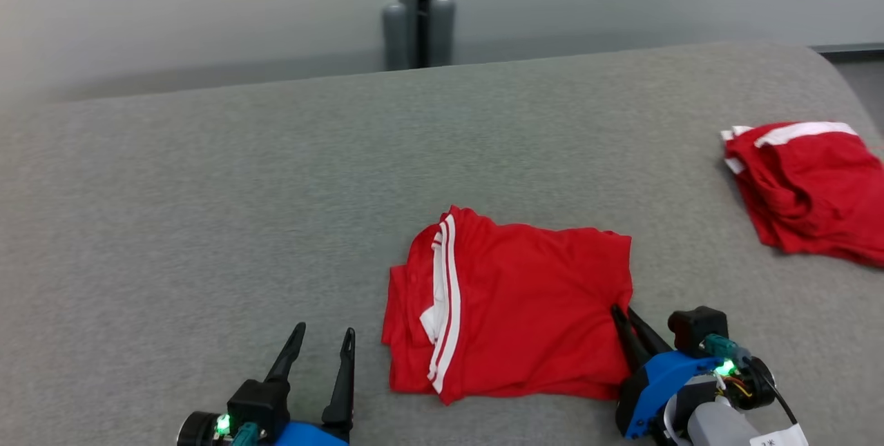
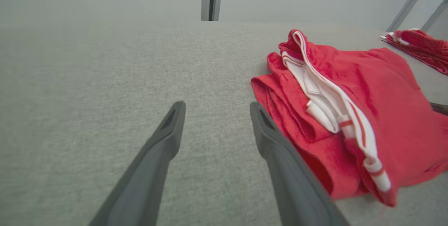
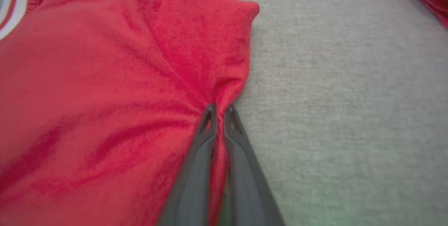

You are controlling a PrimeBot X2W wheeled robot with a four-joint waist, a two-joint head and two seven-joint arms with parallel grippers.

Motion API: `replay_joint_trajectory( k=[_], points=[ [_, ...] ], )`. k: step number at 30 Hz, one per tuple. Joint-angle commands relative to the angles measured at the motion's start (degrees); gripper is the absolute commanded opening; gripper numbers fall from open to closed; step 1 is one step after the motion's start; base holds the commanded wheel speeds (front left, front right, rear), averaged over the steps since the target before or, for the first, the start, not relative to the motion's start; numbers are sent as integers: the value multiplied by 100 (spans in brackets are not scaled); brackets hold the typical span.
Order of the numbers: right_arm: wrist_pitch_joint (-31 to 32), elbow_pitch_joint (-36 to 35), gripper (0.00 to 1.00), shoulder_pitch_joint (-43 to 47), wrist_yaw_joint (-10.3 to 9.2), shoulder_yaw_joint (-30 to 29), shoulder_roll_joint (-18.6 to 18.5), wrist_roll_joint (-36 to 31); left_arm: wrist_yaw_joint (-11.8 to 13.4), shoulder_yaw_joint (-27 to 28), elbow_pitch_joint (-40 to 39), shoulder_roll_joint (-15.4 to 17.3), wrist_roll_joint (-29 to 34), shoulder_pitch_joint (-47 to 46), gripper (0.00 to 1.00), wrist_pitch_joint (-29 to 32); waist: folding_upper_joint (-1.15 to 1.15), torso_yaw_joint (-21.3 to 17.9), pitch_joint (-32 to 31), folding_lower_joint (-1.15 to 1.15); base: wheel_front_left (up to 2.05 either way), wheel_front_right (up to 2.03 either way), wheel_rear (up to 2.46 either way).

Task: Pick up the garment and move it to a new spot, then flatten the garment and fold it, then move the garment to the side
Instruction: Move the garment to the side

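Right wrist view: right gripper (image 3: 220, 107) tight on garment (image 3: 105, 96) edge.

Bare lab, grey cloth-covered table (image 1: 207, 190)

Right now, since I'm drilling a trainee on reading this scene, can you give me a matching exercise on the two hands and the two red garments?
Things:
1. left hand
2. right hand
3. middle garment
4. far-right garment

States:
A. lies apart from both hands
B. open, holding nothing
C. folded, pinched at its right edge
D. shut on red fabric

Pairs: 1-B, 2-D, 3-C, 4-A
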Motion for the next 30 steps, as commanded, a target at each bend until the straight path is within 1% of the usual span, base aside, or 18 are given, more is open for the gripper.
replay_joint_trajectory(
  k=[1,6,9,12,16,20,24,26,27,30],
  points=[
    [128,163,0,388,-93,-116,-194,-42,-22,-2,-8,0,39,-109,100,1,0,-397,-117,0,0,0,0],
    [124,-62,0,509,-86,-187,-173,-5,-96,5,-12,0,157,-253,100,0,0,-1111,28,0,0,0,0],
    [118,-190,0,572,-80,-275,-152,6,-128,-34,-20,1,211,-334,100,0,0,-1375,89,0,0,0,0],
    [112,-305,0,633,-72,-362,-141,-29,-151,-65,-32,2,250,-386,100,0,0,-1534,124,0,0,0,0],
    [95,-398,0,649,-63,-474,-137,-82,-188,-113,-25,4,287,-391,100,1,0,-1595,158,0,0,0,0],
    [74,-582,0,364,-59,-581,-137,-245,-216,-103,13,2,355,-407,100,0,0,-1545,217,0,0,0,0],
    [70,-717,0,-181,-53,-700,-124,-640,-240,-33,58,2,418,-384,100,1,0,-1424,259,0,0,0,0],
    [69,-709,0,-541,-53,-762,-218,-872,-251,13,83,6,447,-342,100,1,0,-1362,268,0,0,0,0],
    [69,-709,0,-541,-53,-762,-218,-872,-251,13,83,6,447,-342,100,1,0,-1362,268,0,0,0,0],
    [146,-645,0,-1224,-53,-858,-450,-1211,-261,53,105,7,474,-328,100,1,0,-1247,298,0,0,0,0]
  ],
)
